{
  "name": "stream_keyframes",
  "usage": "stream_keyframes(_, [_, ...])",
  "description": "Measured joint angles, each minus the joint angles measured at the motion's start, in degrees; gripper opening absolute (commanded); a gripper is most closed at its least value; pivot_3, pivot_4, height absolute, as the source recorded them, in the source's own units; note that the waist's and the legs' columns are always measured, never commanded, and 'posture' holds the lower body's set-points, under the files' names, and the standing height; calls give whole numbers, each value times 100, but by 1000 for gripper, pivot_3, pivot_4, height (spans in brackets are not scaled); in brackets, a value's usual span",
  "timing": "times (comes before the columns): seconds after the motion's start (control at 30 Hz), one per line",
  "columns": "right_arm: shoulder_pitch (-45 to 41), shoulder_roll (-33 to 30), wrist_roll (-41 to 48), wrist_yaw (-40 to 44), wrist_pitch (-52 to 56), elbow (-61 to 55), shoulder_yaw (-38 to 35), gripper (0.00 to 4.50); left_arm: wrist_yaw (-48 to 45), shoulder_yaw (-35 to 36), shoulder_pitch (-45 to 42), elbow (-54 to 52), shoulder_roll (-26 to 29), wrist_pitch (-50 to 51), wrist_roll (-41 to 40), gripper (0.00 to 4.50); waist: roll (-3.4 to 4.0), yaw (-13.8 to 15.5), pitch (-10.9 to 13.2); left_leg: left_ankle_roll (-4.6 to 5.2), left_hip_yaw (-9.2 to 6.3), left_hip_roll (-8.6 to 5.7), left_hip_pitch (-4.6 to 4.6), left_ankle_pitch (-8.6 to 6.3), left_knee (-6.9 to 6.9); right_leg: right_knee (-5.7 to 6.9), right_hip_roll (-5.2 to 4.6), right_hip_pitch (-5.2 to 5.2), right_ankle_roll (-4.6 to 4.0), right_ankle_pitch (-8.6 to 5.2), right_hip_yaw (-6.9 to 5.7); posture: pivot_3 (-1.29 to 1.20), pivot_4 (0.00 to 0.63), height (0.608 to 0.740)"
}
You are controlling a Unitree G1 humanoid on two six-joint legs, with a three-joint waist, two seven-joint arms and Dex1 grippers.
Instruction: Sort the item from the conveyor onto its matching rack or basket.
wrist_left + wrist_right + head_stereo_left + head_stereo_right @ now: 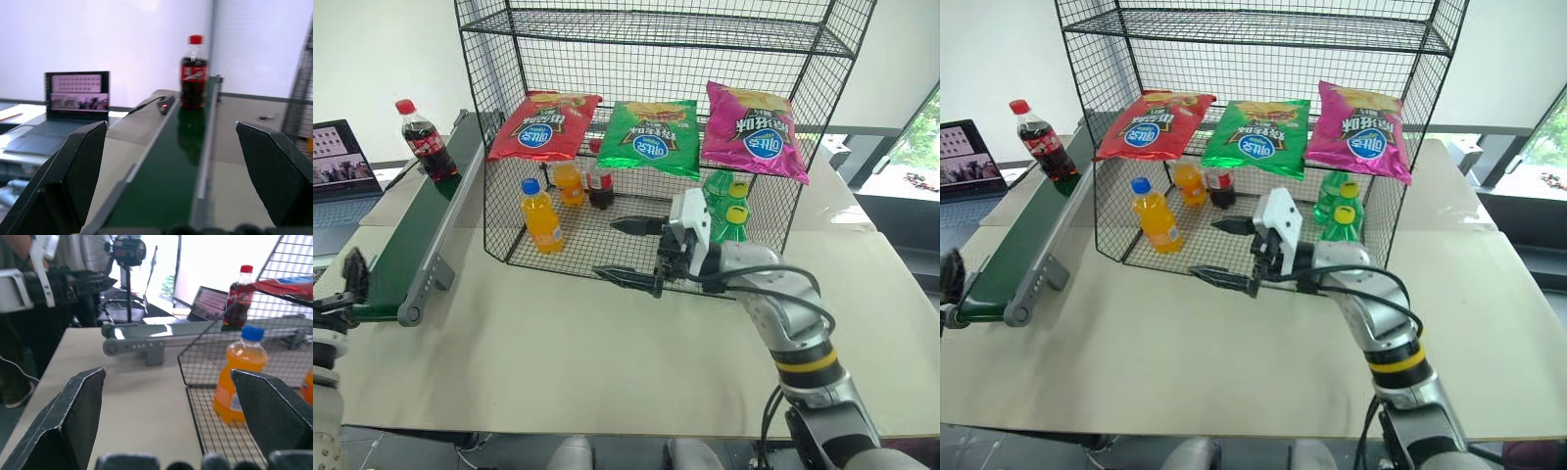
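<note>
The cola bottle (pixel 424 140) stands upright on the far end of the conveyor (pixel 411 245), nothing touching it. The right gripper (pixel 631 251) hangs in front of the rack (pixel 646 147), fingers spread wide and empty, just by the orange bottle (pixel 540 215) on the bottom tier. The left gripper (pixel 171 161) is spread wide too, empty, looking down the belt at the cola. Chip bags (pixel 651 132) lie on the tier above.

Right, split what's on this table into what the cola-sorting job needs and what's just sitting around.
Job:
- cola bottle, upright on the conveyor
- wire rack, where it goes
- left tool, open, aimed along the belt
- right tool, open, in front of the rack

Just there:
- orange drink bottles
- green bottles
- three snack bags
- laptop
</note>
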Motion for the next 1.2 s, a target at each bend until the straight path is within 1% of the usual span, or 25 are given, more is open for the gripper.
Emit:
stream_keyframes(0.17, [-207,230,216,415,-39,180,94,4500,-342,-3,-86,767,59,-74,-103,4458,0,-2,0,0,0,1,-2,0,-1,3,-1,-4,-1,1,0,0,150,738])
stream_keyframes(0.23, [-370,226,220,537,-41,189,94,4500,-474,-21,-240,1135,168,-136,-99,4458,0,1,1,-1,0,2,-1,0,-1,10,1,-8,-2,1,0,0,150,738])
stream_keyframes(0.37, [-537,236,229,676,-69,189,85,4500,-625,-84,-428,1498,374,-214,-76,4458,0,-11,0,-1,0,3,-1,0,-2,11,1,-10,-3,2,-1,0,150,738])
stream_keyframes(0.5, [-537,232,218,728,-120,197,85,4500,-810,-360,-523,1724,564,-319,128,4458,0,-8,0,-1,1,2,-2,0,-5,10,-1,-11,-3,2,-1,0,150,738])
stream_keyframes(0.6, [-535,221,218,713,-123,194,85,4500,-903,-485,-667,1804,593,-369,187,4458,0,-14,0,-1,1,3,-2,0,-6,11,0,-13,-4,2,-1,0,150,738])
stream_keyframes(0.97, [-494,178,221,603,-121,40,82,4500,-1025,-572,-1095,2236,857,-424,344,4458,-4,-28,-2,-1,2,3,-2,0,-12,12,-1,-16,-4,2,-1,0,150,738])
stream_keyframes(1.2, [-488,130,218,613,-122,9,84,4500,-1068,-570,-1166,2428,967,-427,358,4458,-4,-28,-2,-1,2,4,-2,0,-13,12,-1,-17,-4,2,-1,0,150,738])
